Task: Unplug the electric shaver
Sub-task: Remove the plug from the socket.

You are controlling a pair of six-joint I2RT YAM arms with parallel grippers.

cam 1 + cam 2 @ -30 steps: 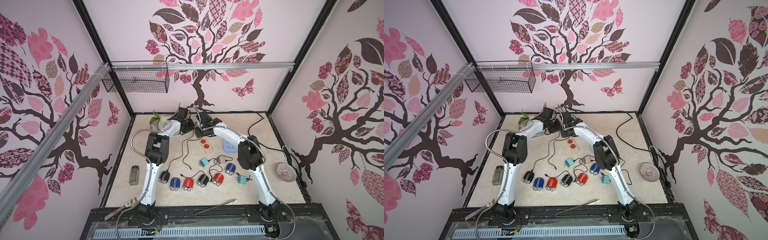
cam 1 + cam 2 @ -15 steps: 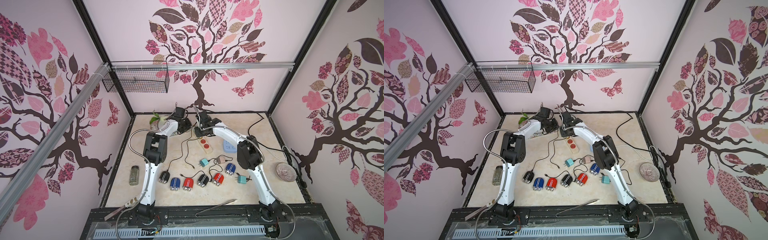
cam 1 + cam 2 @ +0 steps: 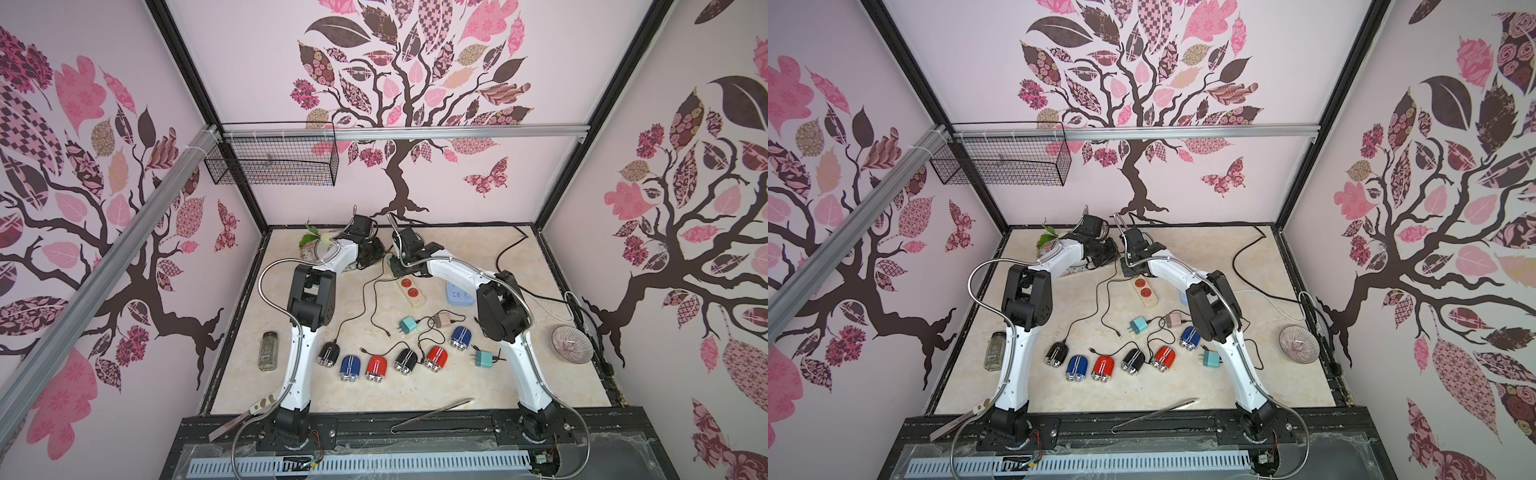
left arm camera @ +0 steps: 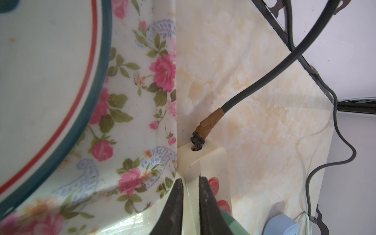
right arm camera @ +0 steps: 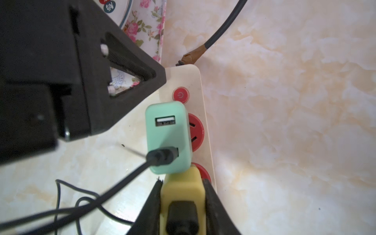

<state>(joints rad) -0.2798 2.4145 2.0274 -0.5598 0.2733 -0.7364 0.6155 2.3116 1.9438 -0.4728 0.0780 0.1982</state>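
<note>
so: mint-green charger [image 5: 167,140], pale yellow charger [image 5: 183,187], cream power strip [image 5: 183,78] with red sockets, tray [image 4: 138,126] has pink roses, bench [image 5: 284,122] is beige marble-look.

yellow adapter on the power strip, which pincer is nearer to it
Right. The right pincer has the yellow adapter between its fingers; the left pincer clamps the power strip at its end by the red button, beyond the green adapter.

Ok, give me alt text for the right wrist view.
The right claw grips a yellow adapter plugged into a cream power strip, next to a mint USB charger with a black cable. The left claw sits over the strip's corner beside a floral tray.
</note>
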